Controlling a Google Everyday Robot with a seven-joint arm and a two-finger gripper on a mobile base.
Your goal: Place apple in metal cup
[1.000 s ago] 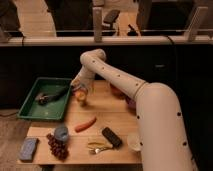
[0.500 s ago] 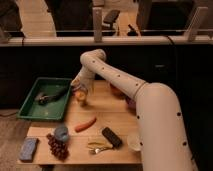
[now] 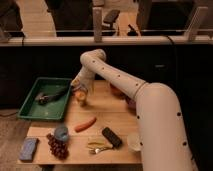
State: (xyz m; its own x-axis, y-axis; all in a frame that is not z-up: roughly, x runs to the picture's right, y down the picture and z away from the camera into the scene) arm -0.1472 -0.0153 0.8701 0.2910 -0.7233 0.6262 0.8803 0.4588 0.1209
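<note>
My gripper [image 3: 79, 91] hangs at the table's back left, just right of the green tray, with its fingers open. The orange-yellow apple [image 3: 80, 93] shows between them. It sits right at the mouth of the small silvery metal cup [image 3: 81, 100], which stands on the table directly under the gripper. I cannot tell whether the apple rests inside the cup or hangs just above it. The arm's white links cross the right side of the view and hide the table's back right.
A green tray [image 3: 30, 107] with a dark tool lies at the left. Toward the front are a carrot [image 3: 85, 124], a blue-grey cup [image 3: 61, 132], dark grapes [image 3: 57, 146], a blue sponge [image 3: 28, 149], a black bar [image 3: 111, 137], a yellow-green item [image 3: 98, 146] and a white cup [image 3: 134, 141].
</note>
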